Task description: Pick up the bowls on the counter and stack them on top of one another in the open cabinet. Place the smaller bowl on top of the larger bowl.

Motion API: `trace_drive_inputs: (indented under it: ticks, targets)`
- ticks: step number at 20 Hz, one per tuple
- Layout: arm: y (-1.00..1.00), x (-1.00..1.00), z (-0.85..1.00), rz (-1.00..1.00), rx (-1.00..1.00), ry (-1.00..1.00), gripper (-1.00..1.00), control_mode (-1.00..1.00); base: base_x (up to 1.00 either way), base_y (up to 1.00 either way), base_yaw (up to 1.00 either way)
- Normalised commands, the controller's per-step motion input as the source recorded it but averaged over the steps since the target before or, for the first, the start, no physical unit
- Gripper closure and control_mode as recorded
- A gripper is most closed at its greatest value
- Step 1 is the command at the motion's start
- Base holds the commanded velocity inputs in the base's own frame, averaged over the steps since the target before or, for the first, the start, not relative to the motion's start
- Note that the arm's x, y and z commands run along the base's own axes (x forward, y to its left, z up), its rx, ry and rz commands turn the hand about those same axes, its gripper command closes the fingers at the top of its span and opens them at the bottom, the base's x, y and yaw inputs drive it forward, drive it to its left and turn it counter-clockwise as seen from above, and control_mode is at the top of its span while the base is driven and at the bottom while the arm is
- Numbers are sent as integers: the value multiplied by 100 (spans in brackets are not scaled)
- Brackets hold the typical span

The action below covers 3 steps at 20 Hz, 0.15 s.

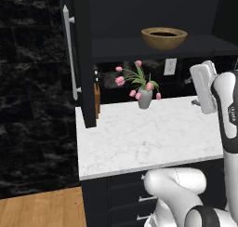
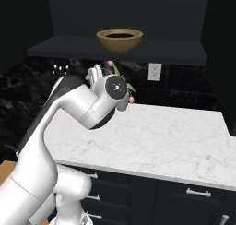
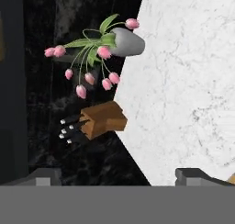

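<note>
We see the larger bowl (image 1: pixel 164 37) upright on the shelf of the open cabinet (image 1: pixel 86 58), with something dark inside it, perhaps the smaller bowl, though we cannot be sure; the hand (image 3: pixel 119 177) is released, its fingertips wide apart and holding nothing; it hangs over the bench (image 1: pixel 148 135), facing the vase of tulips (image 1: pixel 144 93) and the knife block (image 3: pixel 103 121); the bowl lies above the hand.

Claw (image 3: pixel 119 176) open, fingertips apart, empty.
</note>
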Motion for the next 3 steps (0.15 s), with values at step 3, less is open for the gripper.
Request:
trace_drive_inputs:
  ticks: [3]
  targets:
    - [19,-86,-100,0,-1,0,-100,-100,0,0,0]
